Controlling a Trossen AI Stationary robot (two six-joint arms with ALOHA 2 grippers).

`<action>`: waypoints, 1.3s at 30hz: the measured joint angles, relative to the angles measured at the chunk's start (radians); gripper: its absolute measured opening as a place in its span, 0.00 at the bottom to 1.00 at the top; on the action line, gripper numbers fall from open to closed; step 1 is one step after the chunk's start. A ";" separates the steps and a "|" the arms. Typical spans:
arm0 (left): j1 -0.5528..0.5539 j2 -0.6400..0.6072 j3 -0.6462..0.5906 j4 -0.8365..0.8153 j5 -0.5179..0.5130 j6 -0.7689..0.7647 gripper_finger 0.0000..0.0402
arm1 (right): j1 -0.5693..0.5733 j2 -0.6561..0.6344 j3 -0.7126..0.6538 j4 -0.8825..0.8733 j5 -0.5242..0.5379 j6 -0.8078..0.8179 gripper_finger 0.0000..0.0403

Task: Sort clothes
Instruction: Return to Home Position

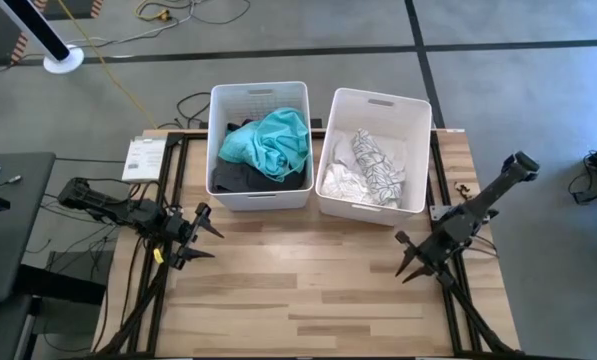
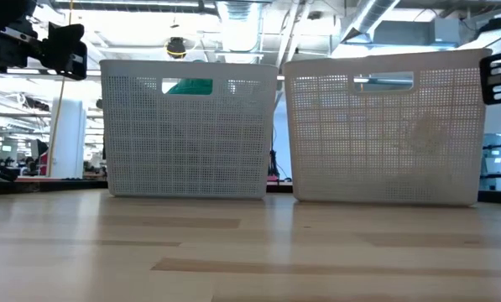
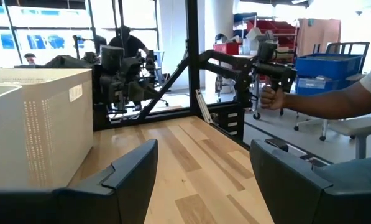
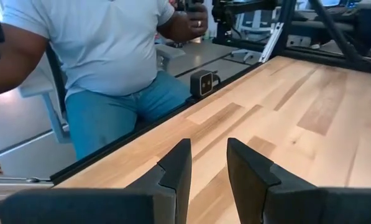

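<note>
The clothes lie in two white bins at the table's far middle. A teal garment [image 1: 273, 140] rests on dark ones [image 1: 240, 178] in the left bin [image 1: 260, 200]. White pieces [image 1: 343, 180] and a white one with a dark pattern [image 1: 378, 165] fill the right bin [image 1: 368, 212]. Teal shows through the left bin's handle slot [image 2: 189, 86] in the low view. My left gripper [image 1: 208, 232] hovers open over the table's left side, near that bin's corner. My right gripper [image 1: 402, 258] hovers over the right side, its fingers [image 4: 176, 165] a narrow gap apart with nothing between them.
Bare wooden tabletop [image 1: 308, 280] stretches between the two arms and the near edge. A paper sheet [image 1: 143, 158] lies at the far left corner. A small black box [image 4: 202, 83] sits at the table's edge. A person [image 4: 110, 50] sits beyond the table, one hand [image 3: 272, 96] on a handle.
</note>
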 joint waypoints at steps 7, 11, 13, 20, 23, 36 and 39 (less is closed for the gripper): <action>0.000 0.000 0.000 -0.007 0.000 -0.001 0.62 | -0.030 -0.147 0.000 -0.112 0.001 -0.024 0.29; 0.000 0.000 0.000 -0.031 0.001 -0.010 0.62 | -0.033 -0.152 0.000 -0.114 0.005 -0.050 0.29; 0.000 0.000 0.000 -0.038 0.002 -0.011 0.62 | -0.033 -0.147 0.000 -0.115 0.011 -0.049 0.29; 0.000 0.000 0.000 -0.044 0.003 -0.051 0.62 | -0.033 -0.147 0.000 -0.115 0.011 -0.049 0.29; 0.000 0.000 0.000 -0.053 0.003 -0.058 0.62 | -0.033 -0.147 0.000 -0.116 0.011 -0.049 0.29; 0.000 0.000 0.000 -0.143 0.001 -0.091 0.62 | -0.033 -0.147 0.000 -0.117 0.012 -0.052 0.29; 0.000 0.000 0.000 -0.165 -0.001 -0.146 0.62 | -0.033 -0.147 0.000 -0.118 0.012 -0.052 0.29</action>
